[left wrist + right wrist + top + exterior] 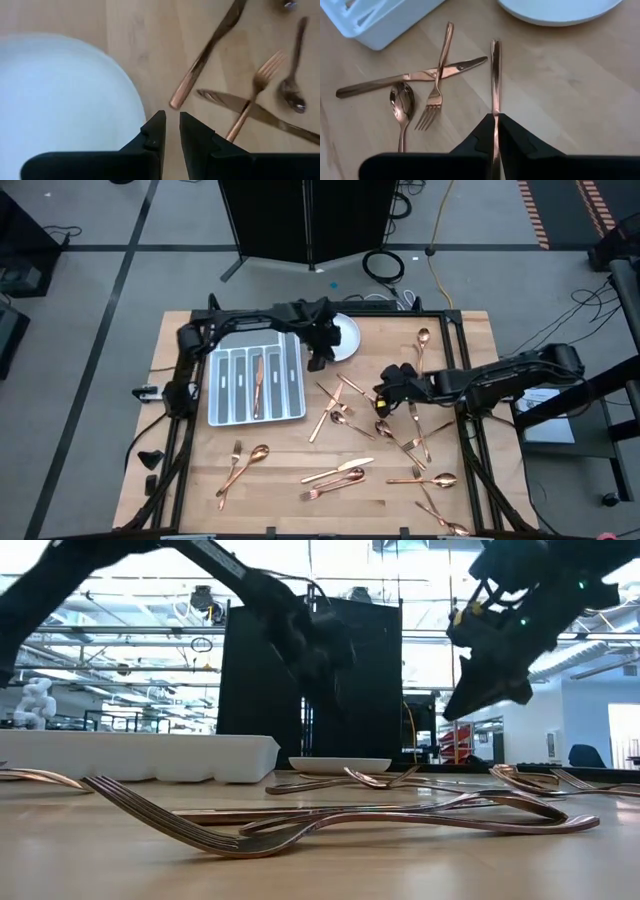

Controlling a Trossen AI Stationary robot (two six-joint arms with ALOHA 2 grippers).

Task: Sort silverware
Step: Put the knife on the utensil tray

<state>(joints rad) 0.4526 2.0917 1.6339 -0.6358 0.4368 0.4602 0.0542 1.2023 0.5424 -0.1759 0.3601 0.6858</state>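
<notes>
With nothing between its clenched fingers, my right gripper (385,387) hangs above the wood just past the white plate (345,337), on the side away from the grey tray (255,378). From the right wrist I see a slim copper knife lying on the table under the fingertips, its handle end toward the plate. Beside it lie a crossed knife (410,76) and fork (437,85), with a spoon (401,107) next to them, all in front of the plate, to the right of the tray. My left gripper (171,122) hovers at the plate's edge with its fingers nearly together and nothing between them. One knife (258,383) already lies in a middle slot of the tray. The other silverware (340,476) is scattered over the table beyond the plate and in front of the tray.
</notes>
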